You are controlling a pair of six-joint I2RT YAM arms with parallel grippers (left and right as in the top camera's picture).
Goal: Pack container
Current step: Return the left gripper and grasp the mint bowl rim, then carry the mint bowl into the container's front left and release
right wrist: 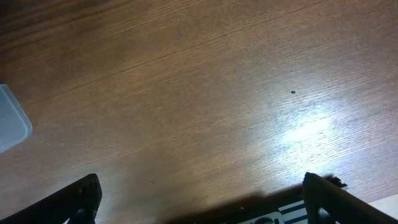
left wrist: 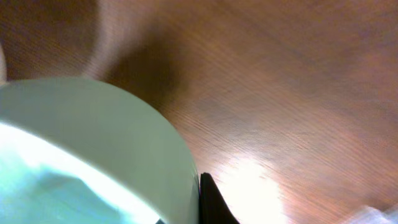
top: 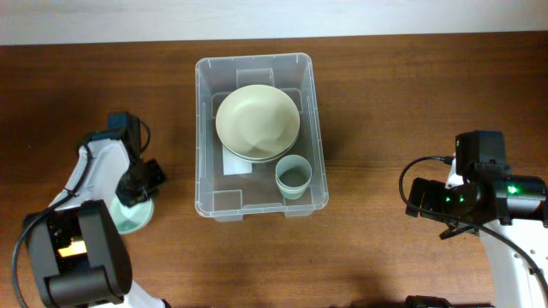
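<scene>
The clear plastic container point(top: 202, 128) stands in the middle of the table. It holds a stack of cream bowls point(top: 257, 120) and a pale green cup point(top: 293, 176). A pale green bowl point(top: 130, 216) sits on the table to its left. My left gripper point(top: 137, 184) is at this bowl's rim. In the left wrist view the bowl point(left wrist: 93, 143) fills the lower left, and one black finger point(left wrist: 210, 200) presses flat on its outer wall. The other finger is hidden. My right gripper point(right wrist: 202, 202) is open and empty over bare wood at the right point(top: 424, 198).
The wooden table point(top: 385, 103) lies round the container. A corner of the container point(right wrist: 9, 124) shows at the left edge of the right wrist view. The left arm's base point(top: 77, 257) stands at the front left.
</scene>
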